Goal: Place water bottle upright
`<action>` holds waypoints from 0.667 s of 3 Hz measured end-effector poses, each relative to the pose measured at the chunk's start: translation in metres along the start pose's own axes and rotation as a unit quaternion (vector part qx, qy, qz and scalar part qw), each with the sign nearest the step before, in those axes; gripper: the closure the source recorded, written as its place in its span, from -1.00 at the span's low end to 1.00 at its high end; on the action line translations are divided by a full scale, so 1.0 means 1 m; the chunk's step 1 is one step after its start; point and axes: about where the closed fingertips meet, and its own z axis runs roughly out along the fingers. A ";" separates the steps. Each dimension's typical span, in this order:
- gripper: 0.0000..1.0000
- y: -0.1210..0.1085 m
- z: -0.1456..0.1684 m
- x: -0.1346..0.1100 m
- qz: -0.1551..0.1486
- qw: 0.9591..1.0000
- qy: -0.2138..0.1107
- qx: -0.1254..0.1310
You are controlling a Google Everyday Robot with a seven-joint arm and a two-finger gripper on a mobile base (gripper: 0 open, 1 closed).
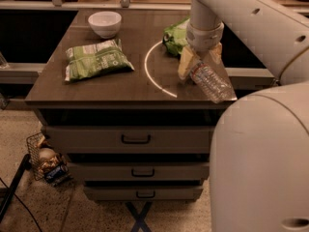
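Note:
The water bottle (212,83) is a clear ribbed plastic bottle lying on its side at the front right corner of the dark table (111,88). Its base points toward the front right edge. My gripper (199,62) hangs from the white arm directly over the bottle's upper end. Its pale yellowish fingers (186,63) stand apart, one on each side of that end, so the gripper is open. The bottle's cap is hidden behind the fingers. The bottle rests on the table.
A green snack bag (96,59) lies at the left of the table. A second green bag (175,37) lies just behind the gripper. A white bowl (105,23) stands at the back left. Drawers (135,139) sit below the tabletop. My white base (263,163) fills the lower right.

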 end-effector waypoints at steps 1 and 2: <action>-0.05 0.002 0.008 -0.001 -0.010 1.000 0.002 -0.006; 0.45 0.006 0.007 -0.002 -0.018 1.000 -0.001 -0.011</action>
